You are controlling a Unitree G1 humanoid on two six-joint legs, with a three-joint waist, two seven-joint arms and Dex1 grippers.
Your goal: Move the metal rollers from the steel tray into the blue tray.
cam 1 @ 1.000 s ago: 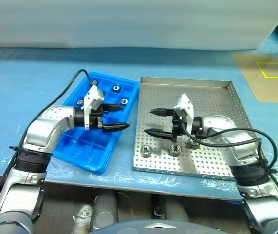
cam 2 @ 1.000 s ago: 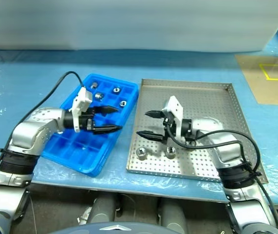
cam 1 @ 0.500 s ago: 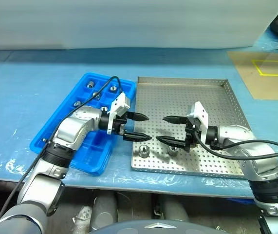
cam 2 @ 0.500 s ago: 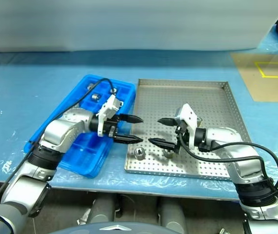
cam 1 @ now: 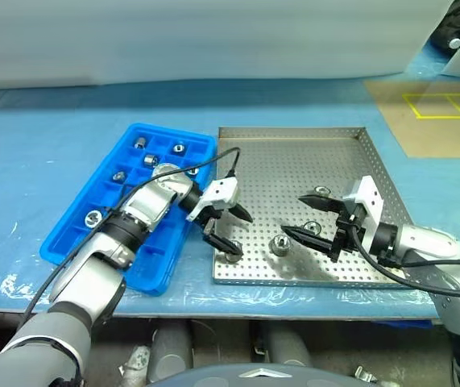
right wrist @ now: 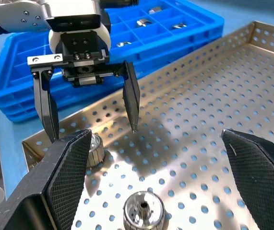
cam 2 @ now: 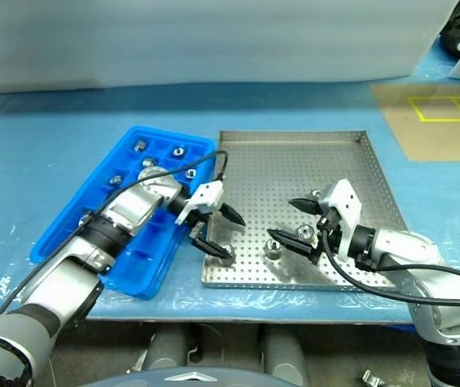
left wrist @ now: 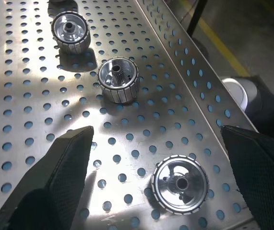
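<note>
1. Metal rollers lie in two places: several sit in compartments of the blue tray, such as one roller in the tray, on the left of the blue-covered table.
2. The left gripper reaches over the steel tray's near left corner, fingers spread wide and holding nothing, with a corner roller lying between and below its fingertips.
3. The steel tray sits just right of the blue tray; a middle roller stands near its front edge.
4. A far roller lies further back.
5. The right gripper hovers over the tray, wide and empty.
</note>
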